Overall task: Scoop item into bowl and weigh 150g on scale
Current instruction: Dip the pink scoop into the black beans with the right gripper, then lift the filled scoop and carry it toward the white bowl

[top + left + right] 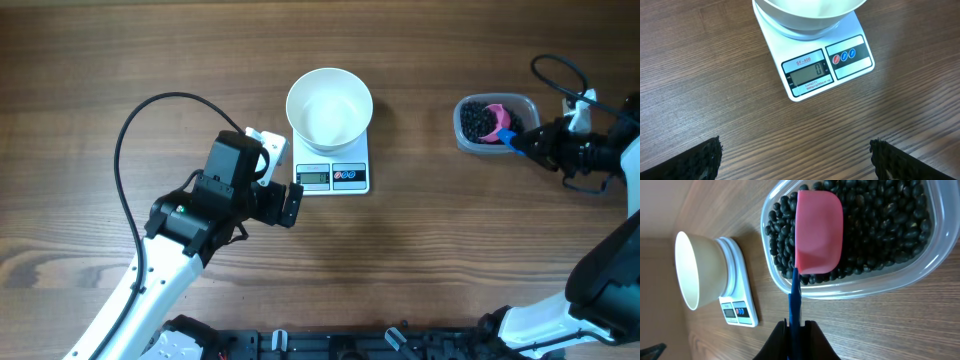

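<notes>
While the wooden table (420, 260) carries everything, the left gripper (795, 162) hovers near the front of the scale (333, 177), jaws spread wide. The white bowl (329, 107) sits on the scale. Well to the right, a clear tub (865, 282) holds the pink scoop (818, 232), its blue handle (794, 300) pinched by the right gripper (796, 330), resting on the black beans (880, 225).

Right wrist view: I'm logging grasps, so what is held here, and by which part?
The right gripper is shut on the pink scoop, pinching the end of its blue handle. The left gripper is open, holding nothing.
</notes>
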You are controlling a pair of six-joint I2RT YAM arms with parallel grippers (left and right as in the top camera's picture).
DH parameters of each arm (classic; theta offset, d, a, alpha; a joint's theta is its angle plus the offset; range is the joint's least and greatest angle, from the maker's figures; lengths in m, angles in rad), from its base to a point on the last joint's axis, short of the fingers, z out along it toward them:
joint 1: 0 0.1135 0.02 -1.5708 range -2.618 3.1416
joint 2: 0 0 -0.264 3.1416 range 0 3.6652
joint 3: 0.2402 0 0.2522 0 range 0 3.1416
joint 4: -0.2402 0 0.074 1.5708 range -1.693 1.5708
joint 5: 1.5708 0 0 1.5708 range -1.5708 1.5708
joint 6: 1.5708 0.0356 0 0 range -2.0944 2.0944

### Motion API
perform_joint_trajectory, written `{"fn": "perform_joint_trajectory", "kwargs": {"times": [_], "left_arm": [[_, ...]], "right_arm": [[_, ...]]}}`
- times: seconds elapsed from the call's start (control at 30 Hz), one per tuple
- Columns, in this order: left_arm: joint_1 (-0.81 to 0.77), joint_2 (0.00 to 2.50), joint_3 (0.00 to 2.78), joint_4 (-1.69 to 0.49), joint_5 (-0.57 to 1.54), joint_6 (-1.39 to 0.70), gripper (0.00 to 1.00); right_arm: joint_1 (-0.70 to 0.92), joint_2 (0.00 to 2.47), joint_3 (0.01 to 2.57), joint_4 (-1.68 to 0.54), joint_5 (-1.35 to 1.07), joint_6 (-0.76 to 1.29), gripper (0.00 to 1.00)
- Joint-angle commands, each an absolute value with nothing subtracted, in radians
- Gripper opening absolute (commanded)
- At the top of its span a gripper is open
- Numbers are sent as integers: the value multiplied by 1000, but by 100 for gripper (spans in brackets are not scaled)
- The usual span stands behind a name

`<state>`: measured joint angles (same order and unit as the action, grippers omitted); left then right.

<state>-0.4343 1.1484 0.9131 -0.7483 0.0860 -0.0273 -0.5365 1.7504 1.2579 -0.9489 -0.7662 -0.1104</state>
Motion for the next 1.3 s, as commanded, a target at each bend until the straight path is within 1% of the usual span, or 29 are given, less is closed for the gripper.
{"fn": "perform_joint_trajectory", "kwargs": {"times": [0.0, 0.67, 1.1, 1.27], "left_arm": [[-430, 1152, 903, -748, 77, -14, 100], [-430, 1152, 903, -748, 77, -15, 100], [-430, 1152, 903, -748, 77, -15, 100], [-430, 1152, 903, -748, 77, -15, 100]], "right_arm": [[-532, 1774, 1250, -950, -857, -132, 4], [-534, 1775, 1250, -918, -892, -121, 4], [-605, 1775, 1250, -923, -901, -123, 4], [-624, 1775, 1250, -927, -950, -129, 4]]}}
